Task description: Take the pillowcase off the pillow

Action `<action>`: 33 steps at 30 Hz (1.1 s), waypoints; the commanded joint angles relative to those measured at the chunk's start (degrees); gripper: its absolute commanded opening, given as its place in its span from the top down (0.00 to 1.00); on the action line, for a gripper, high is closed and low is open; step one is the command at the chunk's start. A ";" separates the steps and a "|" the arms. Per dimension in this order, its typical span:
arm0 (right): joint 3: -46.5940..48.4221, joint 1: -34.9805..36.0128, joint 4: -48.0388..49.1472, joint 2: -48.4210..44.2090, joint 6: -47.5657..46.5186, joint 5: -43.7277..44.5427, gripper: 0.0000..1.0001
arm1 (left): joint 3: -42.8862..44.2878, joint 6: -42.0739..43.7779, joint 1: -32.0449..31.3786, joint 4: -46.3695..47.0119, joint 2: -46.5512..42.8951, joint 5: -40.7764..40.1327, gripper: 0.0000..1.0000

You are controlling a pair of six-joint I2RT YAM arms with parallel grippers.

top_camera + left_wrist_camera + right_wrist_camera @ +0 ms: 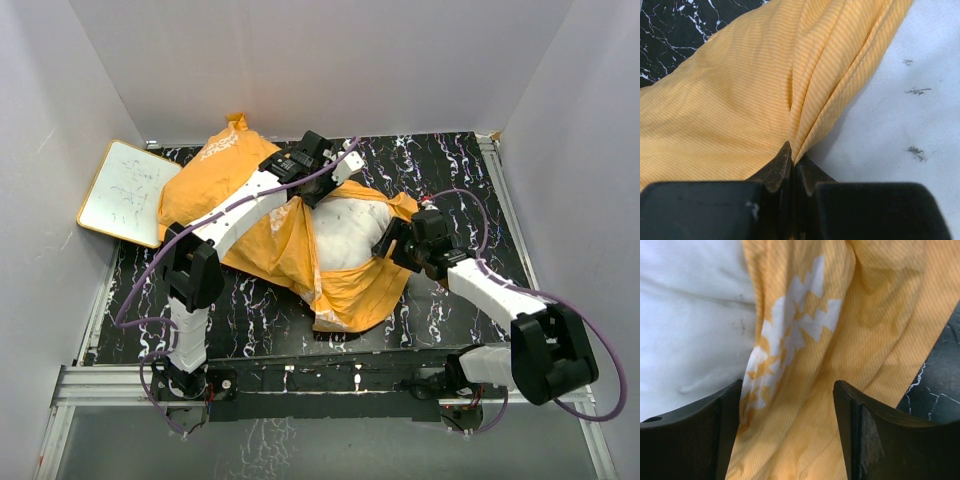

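So, mid-peel: the left tool (792, 156) is pinched tight on a fold of the pillowcase (215, 175), which half-covers the pillow (350, 225) on the bench (440, 160), while the right tool (788, 387) gapes wide over what looks like the hem and I reckon should clamp before both pull apart.

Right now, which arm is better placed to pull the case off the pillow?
Left. The left fingers are shut on a fold of the case beside the bare pillow; the right fingers stand open over cloth, gripping nothing.
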 commanded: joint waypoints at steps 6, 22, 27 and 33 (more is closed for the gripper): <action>2.95 -0.47 3.82 8.95 -1.79 5.63 0.82 | 0.26 0.37 0.03 -2.29 -6.12 -0.22 1.00; 59.26 -7.69 10.48 21.40 -11.30 0.34 0.92 | 16.62 -8.27 5.45 -1.35 -12.77 -3.80 0.70; 73.75 -5.92 11.70 25.22 -11.99 -11.23 0.92 | 20.97 -7.71 5.35 4.93 -15.27 -4.22 0.25; 76.27 -4.53 17.75 25.37 -6.73 -22.94 0.92 | 22.15 3.71 0.41 13.14 -15.60 -2.37 0.17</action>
